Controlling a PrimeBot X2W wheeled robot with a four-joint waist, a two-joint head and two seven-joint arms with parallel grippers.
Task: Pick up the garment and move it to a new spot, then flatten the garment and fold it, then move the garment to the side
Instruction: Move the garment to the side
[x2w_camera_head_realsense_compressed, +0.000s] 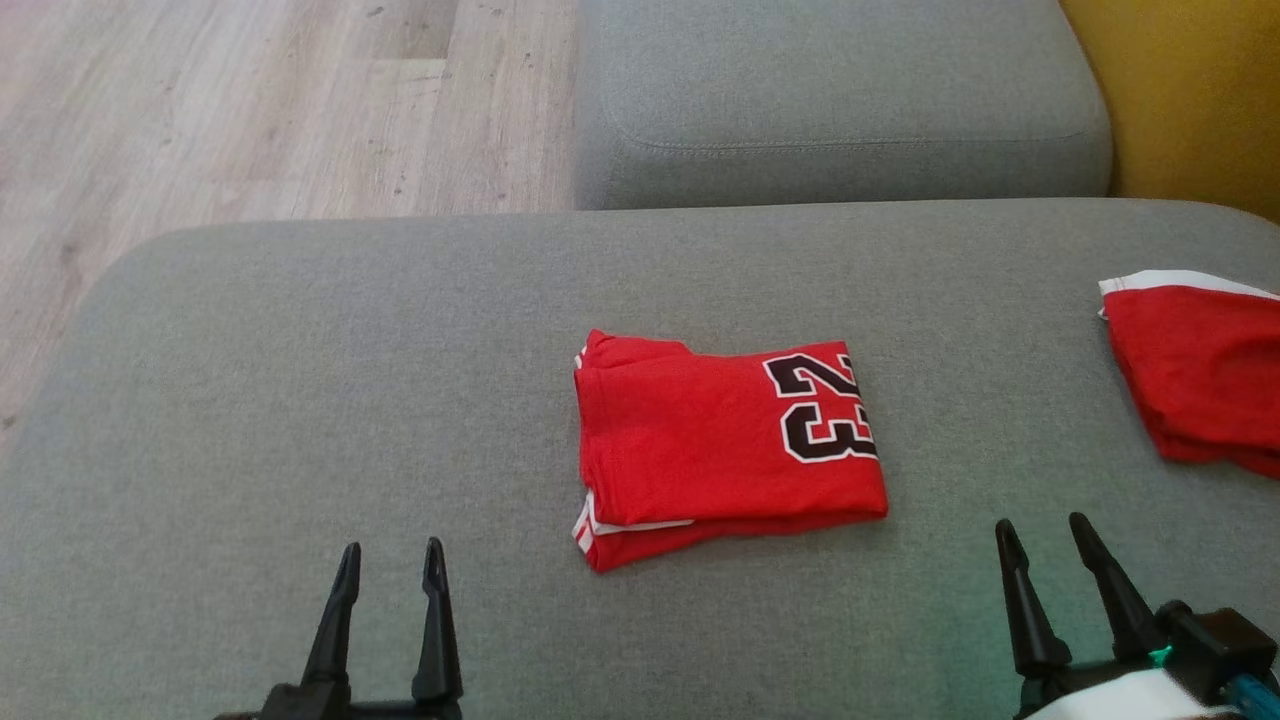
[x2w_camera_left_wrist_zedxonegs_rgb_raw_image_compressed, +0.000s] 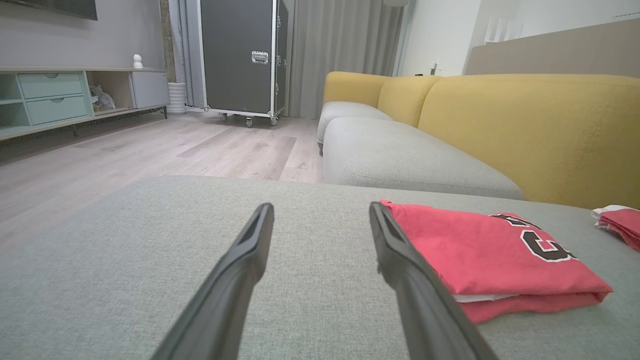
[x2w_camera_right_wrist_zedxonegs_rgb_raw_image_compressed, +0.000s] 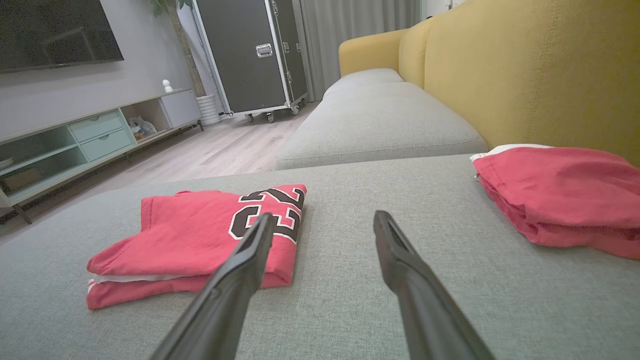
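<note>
A red garment with a black and white number 23 lies folded into a rectangle in the middle of the grey cushion. It also shows as the red garment in the left wrist view and the red garment in the right wrist view. My left gripper stands open near the front edge, to the garment's left and apart from it. At the lower right my right gripper is open too, with nothing between its fingers.
A second folded red cloth with white trim lies at the cushion's right edge. A further grey seat and a yellow backrest lie beyond. Wooden floor runs along the left. A black wheeled case stands far off.
</note>
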